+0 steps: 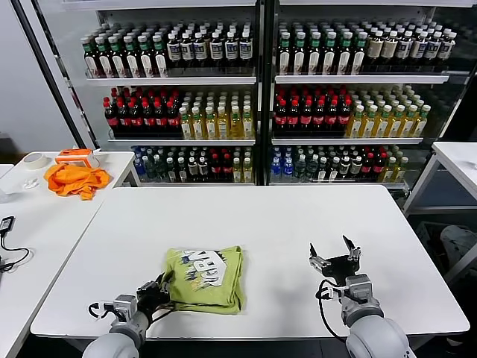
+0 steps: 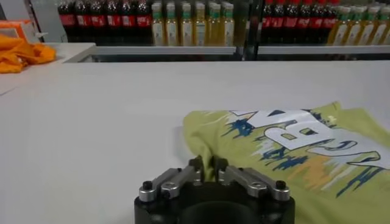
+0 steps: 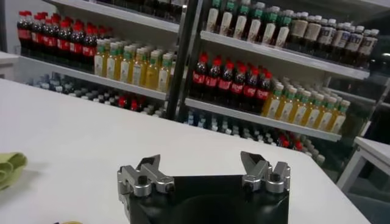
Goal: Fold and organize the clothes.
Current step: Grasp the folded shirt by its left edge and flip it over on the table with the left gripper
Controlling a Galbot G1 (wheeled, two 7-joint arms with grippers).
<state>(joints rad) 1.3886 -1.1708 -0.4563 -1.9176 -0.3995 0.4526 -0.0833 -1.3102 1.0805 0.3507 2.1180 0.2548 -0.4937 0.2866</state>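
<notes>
The clothes are one lime T-shirt (image 1: pixel 206 277), folded into a rough square near the front of the white table (image 1: pixel 261 216), its white lettered print facing up. My left gripper (image 1: pixel 162 286) sits at the shirt's left front corner, shut on a pinch of its fabric. In the left wrist view the T-shirt (image 2: pixel 292 146) spreads ahead, and a fold of its cloth stands between the closed fingers of the left gripper (image 2: pixel 207 165). My right gripper (image 1: pixel 332 250) hovers open over bare table to the shirt's right, holding nothing. The right gripper (image 3: pixel 202 163) shows wide-spread fingers in its own wrist view.
An orange cloth (image 1: pixel 74 180) and a roll of tape (image 1: pixel 34 159) lie on a side table at the far left. Shelves of bottles (image 1: pixel 261 97) stand behind the table. Another white table (image 1: pixel 458 160) stands at the right. A shirt edge (image 3: pixel 9 167) shows in the right wrist view.
</notes>
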